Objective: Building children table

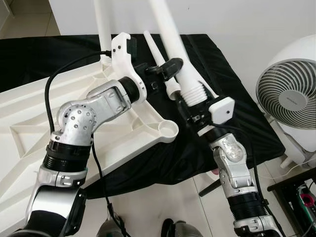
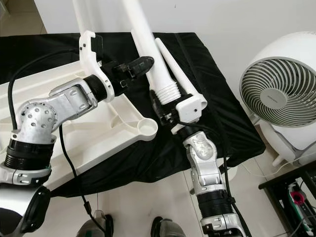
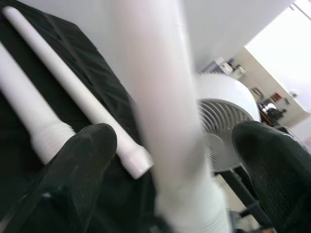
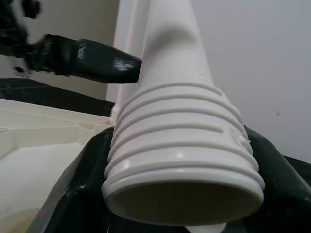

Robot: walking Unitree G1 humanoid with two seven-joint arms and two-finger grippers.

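The white tabletop [image 1: 44,143] lies upside down on a black cloth. One white leg [image 1: 103,29] stands in its far corner socket. An open socket [image 1: 168,130] is at the near corner. My right gripper [image 1: 189,107] is shut on the threaded end of another white table leg [image 1: 173,34], held tilted above the cloth just right of that socket. My left gripper [image 3: 177,160] is open, one black finger [image 1: 170,64] on each side of this leg higher up, with gaps showing. Two loose legs [image 3: 73,92] lie on the cloth behind.
A white fan [image 1: 291,94] stands on the floor to the right, close to the cloth's edge [image 1: 269,143]. A dark rack with small items [image 1: 301,197] is at the lower right. A black cable [image 1: 49,98] loops from my left wrist.
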